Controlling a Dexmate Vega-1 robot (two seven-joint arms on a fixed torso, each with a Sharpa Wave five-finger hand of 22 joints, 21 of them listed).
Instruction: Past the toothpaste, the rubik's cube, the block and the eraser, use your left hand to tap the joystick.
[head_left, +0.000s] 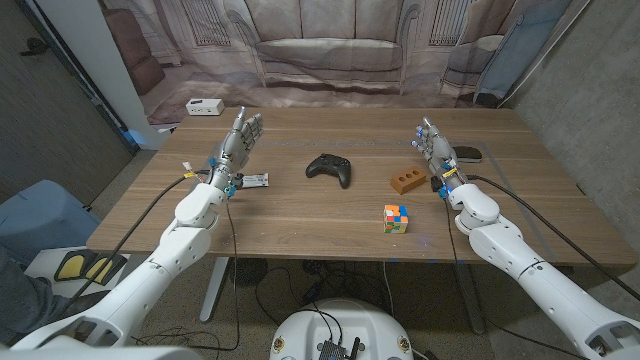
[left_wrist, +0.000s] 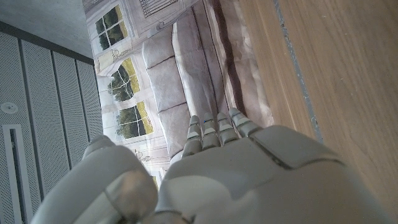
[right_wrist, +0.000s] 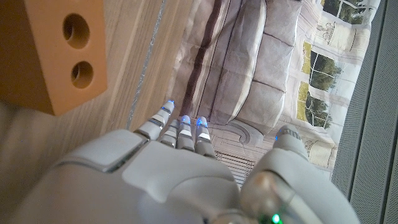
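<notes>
The black joystick (head_left: 328, 169) lies near the middle of the wooden table (head_left: 300, 225). My left hand (head_left: 238, 140) is raised to its left, some way off, fingers pointing away and holding nothing; its palm side also fills the lower part of the left wrist view (left_wrist: 249, 180). A white toothpaste tube (head_left: 256, 181) lies on the table just beside that wrist. The brown block (head_left: 405, 181) (right_wrist: 59, 56) sits right of the joystick, and the rubik's cube (head_left: 396, 218) is nearer the front edge. My right hand (head_left: 435, 145) (right_wrist: 174, 174) stands right of the block, empty. A dark eraser (head_left: 467, 154) lies beyond it.
A white power strip (head_left: 204, 106) sits at the table's far left corner. A printed backdrop of a sofa (head_left: 330, 50) hangs behind the far edge. Bare wood lies between my left hand and the joystick.
</notes>
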